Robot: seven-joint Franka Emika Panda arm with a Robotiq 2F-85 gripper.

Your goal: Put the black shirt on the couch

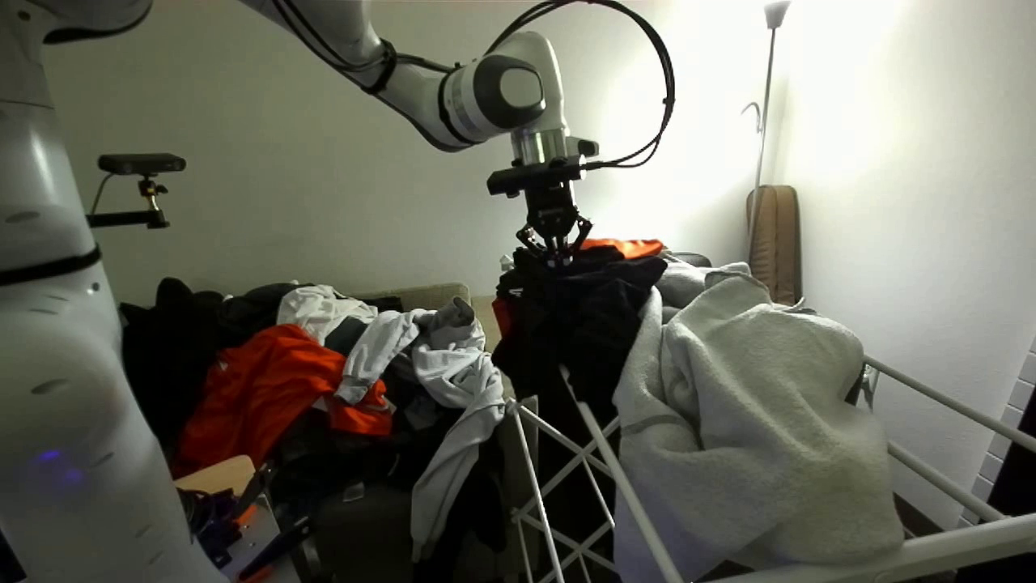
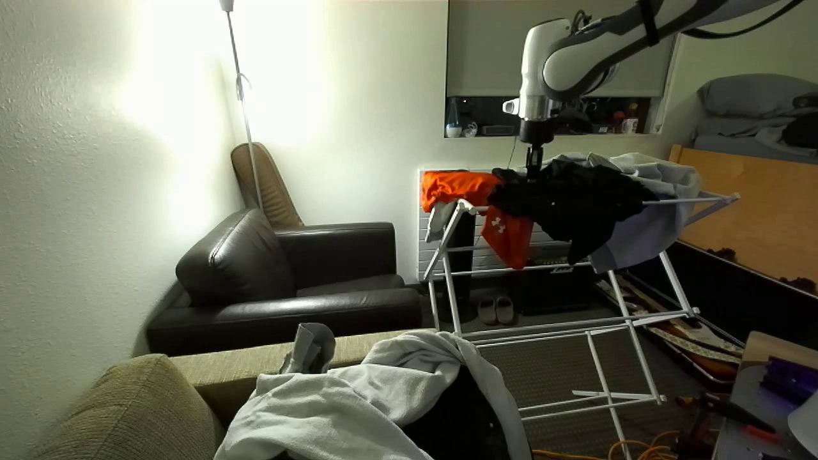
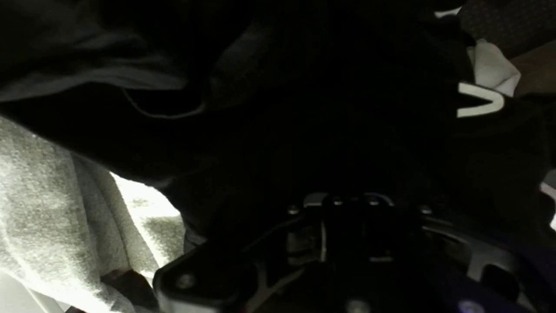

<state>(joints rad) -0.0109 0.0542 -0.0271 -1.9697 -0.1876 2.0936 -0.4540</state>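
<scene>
The black shirt [image 1: 583, 324] is a limp black cloth draped over the top of the white drying rack [image 2: 543, 333]. In both exterior views my gripper [image 1: 558, 257] points down at the shirt's upper folds [image 2: 569, 198], its fingers close together on the cloth [image 2: 533, 172]. In the wrist view black cloth [image 3: 304, 126] fills most of the picture, and the gripper [image 3: 347, 199] shows dimly, its fingertips near each other; the gripped fold is lost in the dark. The couch [image 1: 421, 296] is mostly hidden under piled clothes; its olive-beige back and arm show in an exterior view [image 2: 131, 406].
A red-orange garment [image 2: 460, 186] and a pale grey sheet [image 1: 753, 429] hang on the rack beside the shirt. More clothes [image 1: 267, 380] are piled on the couch. A dark leather armchair [image 2: 345, 255] and a floor lamp [image 2: 243, 96] stand by the wall.
</scene>
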